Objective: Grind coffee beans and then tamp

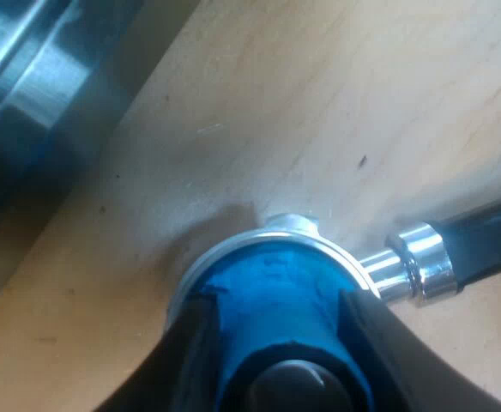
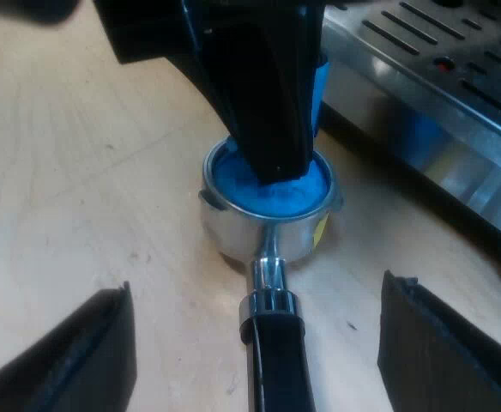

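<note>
The metal holder (image 2: pixel 268 219) lies loose on the wooden table, its dark handle (image 2: pixel 278 365) running back between my right gripper's fingers. A blue tamper (image 1: pixel 272 313) stands in the holder's basket (image 1: pixel 259 245), pressed down into it. My left gripper (image 1: pixel 276 343) is shut on the blue tamper, one black finger on each side of it; in the right wrist view the left gripper (image 2: pixel 263 86) rises over the basket. My right gripper (image 2: pixel 255 365) is open, its fingertips wide apart on either side of the handle and not touching it.
The espresso machine's steel drip tray (image 2: pixel 439 94) with its slotted grate stands close beside the holder. A steel edge of the machine (image 1: pixel 36 86) runs along the wooden table (image 1: pixel 319 112) near the tamper.
</note>
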